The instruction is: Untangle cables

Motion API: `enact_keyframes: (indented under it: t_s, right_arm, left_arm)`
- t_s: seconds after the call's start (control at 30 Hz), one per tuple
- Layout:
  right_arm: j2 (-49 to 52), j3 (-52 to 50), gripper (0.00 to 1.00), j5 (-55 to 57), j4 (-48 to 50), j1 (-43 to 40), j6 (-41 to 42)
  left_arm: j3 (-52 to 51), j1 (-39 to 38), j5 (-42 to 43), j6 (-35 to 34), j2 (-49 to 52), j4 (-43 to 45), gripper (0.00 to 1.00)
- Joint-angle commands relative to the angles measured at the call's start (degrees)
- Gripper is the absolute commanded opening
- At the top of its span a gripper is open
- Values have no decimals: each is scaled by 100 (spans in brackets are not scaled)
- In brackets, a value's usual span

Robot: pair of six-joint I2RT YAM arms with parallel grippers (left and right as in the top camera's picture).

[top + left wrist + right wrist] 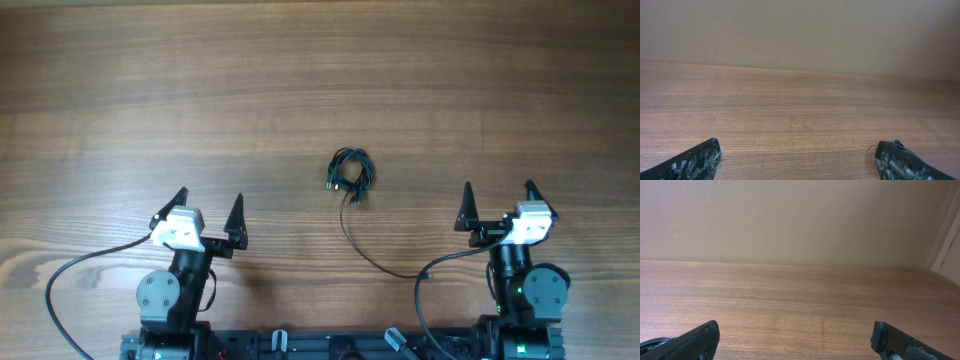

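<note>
From above, the small knotted bundle of thin black cables [350, 170] lies on the brown wooden table [300, 80] between both arms, touched by neither. The left gripper [210, 194] and right gripper [498, 184] sit back, jaws spread wide, likely ready to reach in. Left wrist view: black fingers [695, 162] spread, wood, pale wall, a bit of cable by the right finger. Right wrist view: the same, but cables at the lower left edge

Overhead: straight down on table [320, 80]. My wrist cameras: low, close, facing forward across it (shared by all three).
</note>
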Motion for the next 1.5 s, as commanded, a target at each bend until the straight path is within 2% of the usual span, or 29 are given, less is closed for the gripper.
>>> enact_keyframes:
  t_s: [0.0,0.63,0.77,1.23,1.47]
  right_arm:
    - [-28,-7,100,59,17,22,81]
    - [-28,-7,100,59,15,24,81]
    - [-28,-7,99,59,15,24,81]
    - [-28,-7,100,59,17,24,83]
    - [-28,-7,100,59,17,24,85]
  left_arm:
    - [-59,-39,68,109,2,20,100]
    - [-11,-42,72,103,2,76,100]
    - [50,-42,72,-306,2,24,100]
    - [61,-42,72,-348,2,-208,100]
    - [382,-42,289,-966,2,-413,100]
